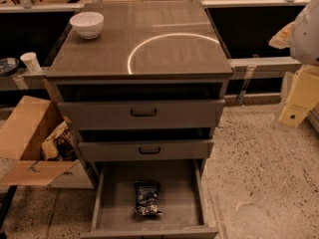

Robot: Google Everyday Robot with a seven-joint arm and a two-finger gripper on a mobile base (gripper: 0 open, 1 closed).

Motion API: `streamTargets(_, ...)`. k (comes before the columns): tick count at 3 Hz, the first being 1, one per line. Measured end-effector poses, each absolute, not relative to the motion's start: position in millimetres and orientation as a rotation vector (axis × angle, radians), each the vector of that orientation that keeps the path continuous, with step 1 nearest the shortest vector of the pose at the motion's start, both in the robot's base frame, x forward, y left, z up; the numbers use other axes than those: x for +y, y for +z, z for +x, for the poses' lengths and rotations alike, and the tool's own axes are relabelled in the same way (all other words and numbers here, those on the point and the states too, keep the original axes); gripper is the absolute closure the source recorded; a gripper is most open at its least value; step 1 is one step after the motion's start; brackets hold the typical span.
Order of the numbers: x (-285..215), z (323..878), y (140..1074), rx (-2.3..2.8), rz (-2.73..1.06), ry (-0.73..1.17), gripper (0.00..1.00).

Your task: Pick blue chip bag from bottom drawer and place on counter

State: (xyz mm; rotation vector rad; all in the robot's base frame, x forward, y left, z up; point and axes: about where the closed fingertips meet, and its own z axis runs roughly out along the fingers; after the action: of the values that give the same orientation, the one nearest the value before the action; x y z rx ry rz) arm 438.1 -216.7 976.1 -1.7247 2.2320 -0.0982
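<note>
Tool [294,108] at right edge, grip state unclear, well apart from grey-brown counter [99,54] over speckled floor [259,173].

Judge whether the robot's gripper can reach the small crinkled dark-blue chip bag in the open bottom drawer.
Probably yes: the gripper hangs at the right edge, the grey bottom drawer is pulled open, and nothing covers the dark-blue chip bag.

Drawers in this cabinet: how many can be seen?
3. The top drawer and middle drawer stick out slightly; the bottom drawer is pulled far out, holding the blue chip bag. No more are visible. The gripper hangs at the right edge, away from them.
</note>
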Motion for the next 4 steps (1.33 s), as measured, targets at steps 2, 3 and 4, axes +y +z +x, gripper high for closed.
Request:
streamTargets(2, -193, 443, 922, 2.285, -1.693, 0.085, 0.00)
streamTargets(3, -146, 440, 852, 2.281, -1.656, 0.349, 0.00)
streamTargets(4, -104, 435, 811, 2.257, -1.613, 0.530, 0.00)
